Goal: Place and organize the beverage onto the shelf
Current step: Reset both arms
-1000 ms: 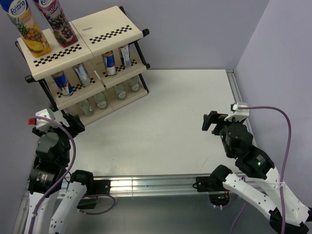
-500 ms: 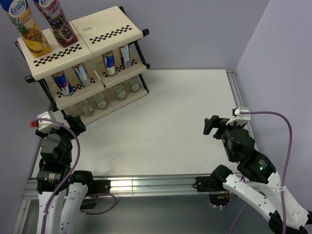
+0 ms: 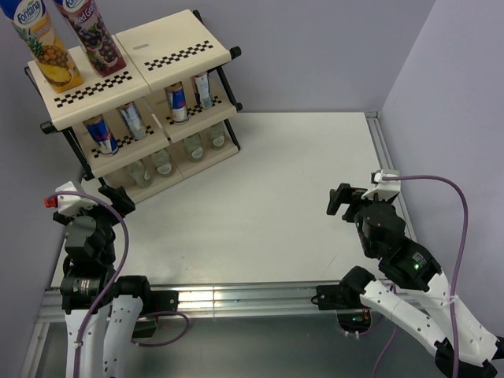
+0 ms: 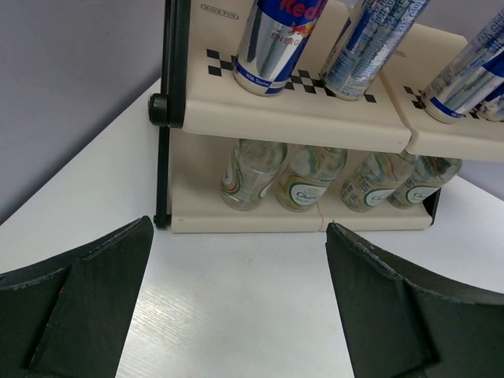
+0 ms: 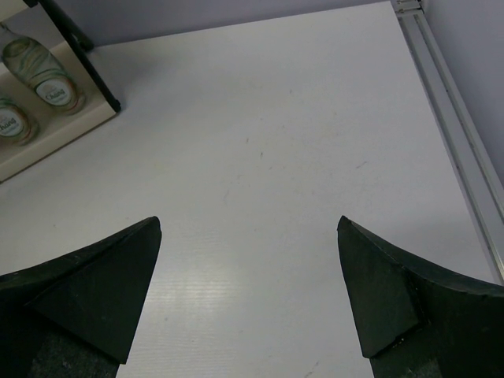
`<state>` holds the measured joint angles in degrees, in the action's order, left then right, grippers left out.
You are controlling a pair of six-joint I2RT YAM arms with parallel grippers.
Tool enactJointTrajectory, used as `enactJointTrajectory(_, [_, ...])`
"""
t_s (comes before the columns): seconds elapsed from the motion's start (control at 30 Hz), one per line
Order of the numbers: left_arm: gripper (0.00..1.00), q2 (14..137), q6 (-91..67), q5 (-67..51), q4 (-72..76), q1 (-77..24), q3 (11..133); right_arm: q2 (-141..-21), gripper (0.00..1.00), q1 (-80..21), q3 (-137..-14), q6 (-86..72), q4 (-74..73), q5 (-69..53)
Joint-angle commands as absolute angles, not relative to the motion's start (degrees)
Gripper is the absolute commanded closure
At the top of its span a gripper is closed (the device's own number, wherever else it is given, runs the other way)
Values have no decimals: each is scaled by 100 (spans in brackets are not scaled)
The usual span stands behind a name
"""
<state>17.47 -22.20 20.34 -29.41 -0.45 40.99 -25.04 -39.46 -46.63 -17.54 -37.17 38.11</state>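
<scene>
all the drinks look stowed: cartons on top of the shelf, cans on the middle tier, bottles at the bottom. left hand and right hand gape wide, holding nothing, over the worktop. i'd judge only parking the arms remains.

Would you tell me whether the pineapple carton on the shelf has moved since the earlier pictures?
No. The pineapple carton stands at the same spot on the top tier of the shelf, left of the grape carton, as before.

White table, shelf at far-left corner, cartons on top, cans mid-tier, bottles below
</scene>
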Motion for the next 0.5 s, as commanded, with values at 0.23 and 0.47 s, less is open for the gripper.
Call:
enactJointTrajectory(0.23, [2,1775,-2136,1460,-2593,-9,3964,-2724,0,-3920,-4816,-1731,-3481,3955])
enactJointTrajectory(0.47, [2,1802,-2118,1380,-2566,-9,3946,-2900,0,-3920,-4808,-1767,-3270,3938])
